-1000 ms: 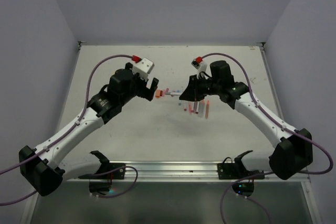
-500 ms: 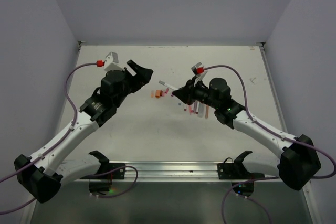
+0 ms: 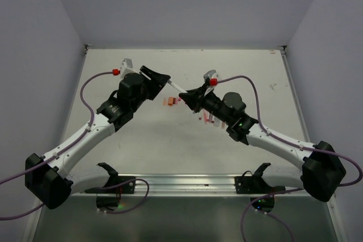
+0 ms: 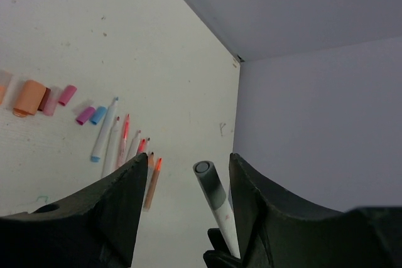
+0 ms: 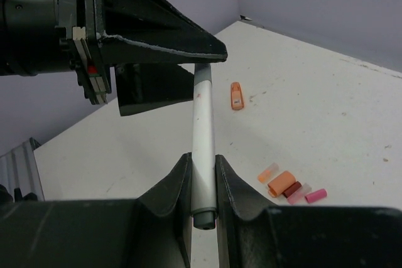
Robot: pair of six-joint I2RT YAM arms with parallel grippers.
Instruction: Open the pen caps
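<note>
My right gripper [image 5: 202, 159] is shut on a pale pen [image 5: 202, 114], held in the air above the table. The pen's grey capped end [image 4: 210, 184] points into my left gripper [image 4: 187, 158]. That gripper's jaws stand either side of the cap, with a clear gap on one side. In the top view the two grippers meet over the middle of the table, left gripper [image 3: 163, 80] and right gripper [image 3: 189, 97], with the pen [image 3: 176, 88] bridging them. Loose pen caps lie on the table: orange [image 4: 30, 97], pink [image 4: 66, 95], purple [image 4: 85, 115] and blue [image 4: 98, 115].
Several uncapped pens [image 4: 125, 137] lie side by side right of the loose caps, also seen under the right arm [image 3: 212, 118]. A short orange marker [image 5: 237, 95] lies apart, farther back. The grey walls [image 4: 314, 111] close the table at the back and sides.
Both arms swung in and met above the table. The right gripper lifted the pen toward the left one. The left gripper's jaws came around the pen's capped end and narrowed.
</note>
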